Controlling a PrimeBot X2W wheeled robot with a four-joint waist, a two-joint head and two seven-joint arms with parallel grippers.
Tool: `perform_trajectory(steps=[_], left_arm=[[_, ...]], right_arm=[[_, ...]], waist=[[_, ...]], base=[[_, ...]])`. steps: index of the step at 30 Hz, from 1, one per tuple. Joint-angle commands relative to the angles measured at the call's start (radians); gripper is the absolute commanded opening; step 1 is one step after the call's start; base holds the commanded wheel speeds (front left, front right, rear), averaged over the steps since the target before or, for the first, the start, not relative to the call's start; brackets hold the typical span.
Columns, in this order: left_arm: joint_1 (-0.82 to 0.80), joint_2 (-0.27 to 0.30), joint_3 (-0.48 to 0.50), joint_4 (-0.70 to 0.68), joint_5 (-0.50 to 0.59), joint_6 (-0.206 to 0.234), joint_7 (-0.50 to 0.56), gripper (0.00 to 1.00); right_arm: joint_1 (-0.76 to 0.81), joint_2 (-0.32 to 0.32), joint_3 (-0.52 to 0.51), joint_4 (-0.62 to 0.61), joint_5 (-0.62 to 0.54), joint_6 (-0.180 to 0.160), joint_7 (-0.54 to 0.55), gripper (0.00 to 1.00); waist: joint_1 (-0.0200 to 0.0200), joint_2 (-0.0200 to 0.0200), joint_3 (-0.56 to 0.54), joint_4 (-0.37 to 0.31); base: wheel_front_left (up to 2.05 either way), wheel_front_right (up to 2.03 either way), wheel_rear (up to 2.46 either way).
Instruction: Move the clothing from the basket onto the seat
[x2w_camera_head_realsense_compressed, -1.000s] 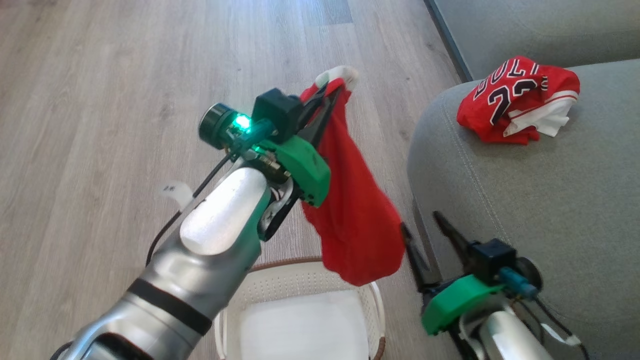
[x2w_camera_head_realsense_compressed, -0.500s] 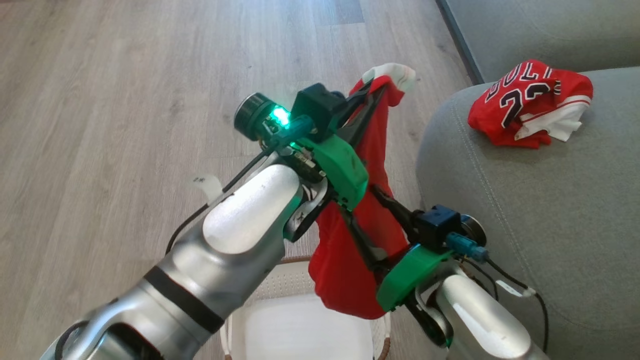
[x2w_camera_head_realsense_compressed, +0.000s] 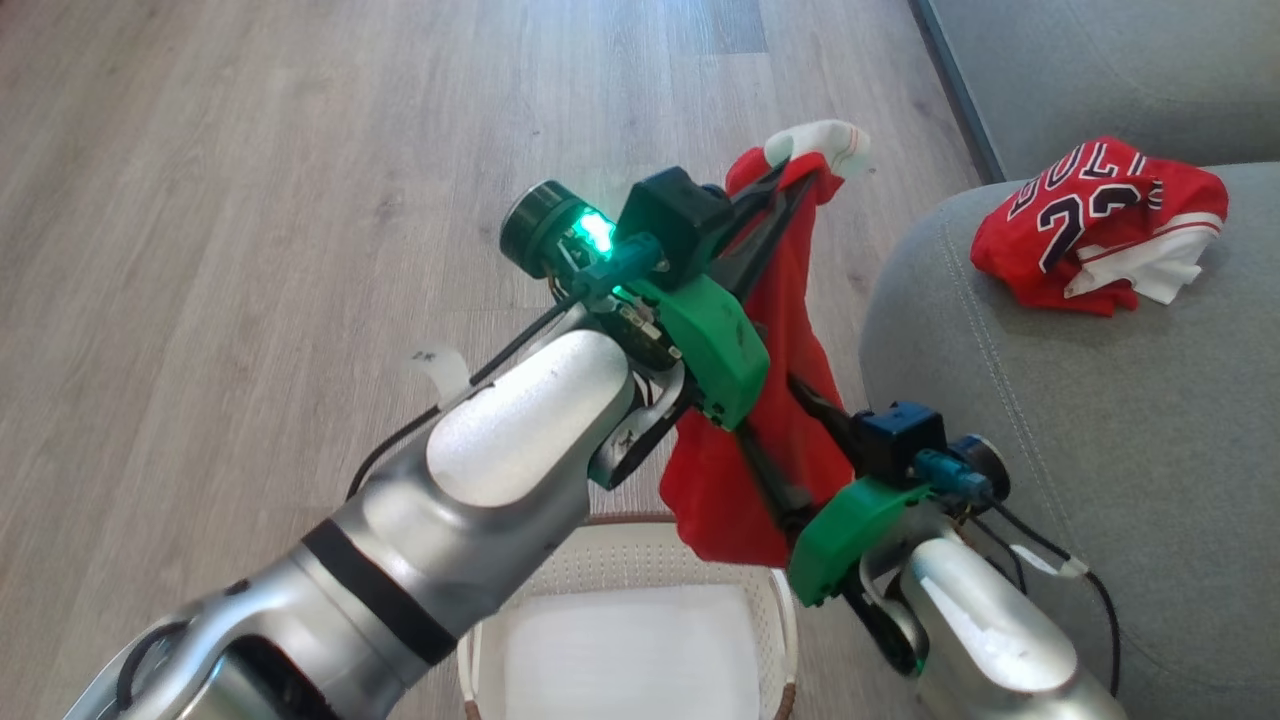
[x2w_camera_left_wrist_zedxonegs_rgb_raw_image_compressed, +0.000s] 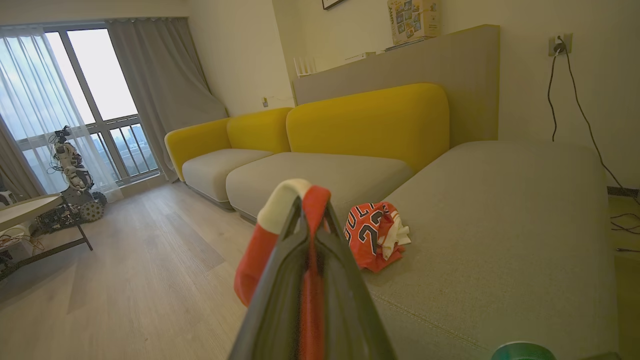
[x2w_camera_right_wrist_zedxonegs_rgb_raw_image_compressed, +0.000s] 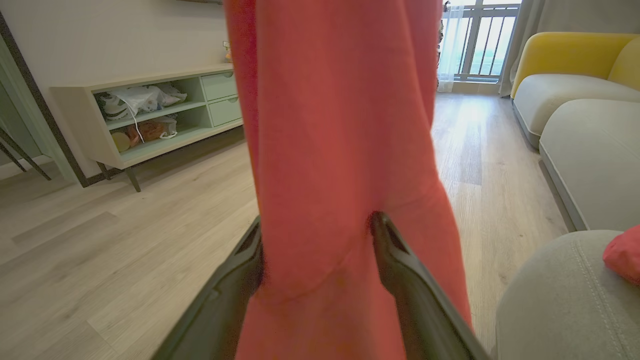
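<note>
Left gripper (x2w_camera_head_realsense_compressed: 795, 178) pinches the red garment (x2w_camera_head_realsense_compressed: 790, 300) above the arm-hidden, cut-off basket (x2w_camera_head_realsense_compressed: 620, 560), while the right gripper (x2w_camera_right_wrist_zedxonegs_rgb_raw_image_compressed: 316, 225) straddles the hanging cloth with fingers spread.

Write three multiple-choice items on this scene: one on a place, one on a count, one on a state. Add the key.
1. Of the basket, the seat and the floor, the jersey lies:
A. in the basket
B. on the seat
C. on the floor

2. Red garments in the head view:
A. one
B. three
C. two

3. The left gripper is:
A. shut on the plain red garment
B. open and empty
C. shut on the jersey

Key:
1 B, it lies crumpled on the grey cushion.
2 C, the jersey and the plain garment are the two.
3 A, its fingers pinch the garment's white-trimmed top and the rest hangs down.
</note>
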Motion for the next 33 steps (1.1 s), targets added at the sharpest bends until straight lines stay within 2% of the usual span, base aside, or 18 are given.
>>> perform_trajectory(steps=[1,2,3,6,11,12,13,15,16,24,33], left_arm=[[-0.082,0.016,0.029,-0.031,-0.005,0.013,-0.013,0.0],[-0.083,0.016,0.026,-0.031,-0.008,0.015,-0.015,0.0],[-0.084,0.016,0.024,-0.03,-0.012,0.017,-0.017,0.0],[-0.081,0.016,0.025,-0.019,-0.02,0.025,-0.023,0.0],[-0.058,0.023,0.032,0.008,-0.033,0.03,-0.035,0.0],[-0.05,0.025,0.035,0.01,-0.037,0.027,-0.04,0.09],[-0.042,0.027,0.038,0.013,-0.041,0.025,-0.046,0.34],[-0.023,0.034,0.043,0.021,-0.048,0.024,-0.055,0.67],[-0.014,0.037,0.044,0.026,-0.05,0.022,-0.059,0.98],[0.096,0.072,0.075,0.061,-0.081,0.017,-0.083,1.0],[0.195,0.101,0.112,0.057,-0.06,0.027,-0.091,1.0]], right_arm=[[-0.058,0.01,0.001,-0.025,-0.011,0.0,-0.006,0.87],[-0.061,0.01,-0.004,-0.018,-0.016,0.0,-0.006,0.63],[-0.063,0.01,-0.008,-0.011,-0.02,0.0,-0.006,0.45],[-0.066,0.01,-0.017,0.0,-0.029,0.0,-0.006,0.0],[-0.065,0.01,-0.039,0.002,-0.038,0.0,-0.006,0.0],[-0.066,0.01,-0.046,0.0,-0.04,0.0,-0.006,0.0],[-0.067,0.01,-0.052,-0.001,-0.042,0.0,-0.006,0.0],[-0.071,0.01,-0.064,-0.007,-0.048,0.0,-0.006,0.0],[-0.073,0.01,-0.07,-0.011,-0.053,0.0,-0.006,0.0],[-0.087,0.01,-0.165,-0.058,-0.105,0.0,-0.006,0.0],[-0.078,0.01,-0.266,-0.11,-0.179,0.0,-0.006,0.0]], waist=[[0.0001,-0.0001,-0.001,0.001],[0.0001,-0.0001,-0.002,0.002],[0.0001,-0.0001,-0.002,0.003],[0.0001,-0.0001,-0.003,0.004],[0.0001,-0.0001,-0.002,-0.003],[0.0001,-0.0001,-0.002,-0.005],[0.0001,-0.0001,-0.001,-0.008],[0.0001,-0.0001,0.0,-0.015],[0.0001,-0.0001,0.001,-0.019],[0.0001,-0.0001,0.012,-0.064],[0.0001,-0.0001,0.033,-0.131]], base=[[0.0,0.0,0.0],[0.0,0.0,0.0],[0.0,0.0,0.0],[0.0,0.0,0.0],[0.0,0.0,0.0],[0.0,0.0,0.0],[0.0,0.0,0.0],[0.0,0.0,0.0],[0.0,0.0,0.0],[0.0,0.0,0.0],[0.0,0.0,0.0]])
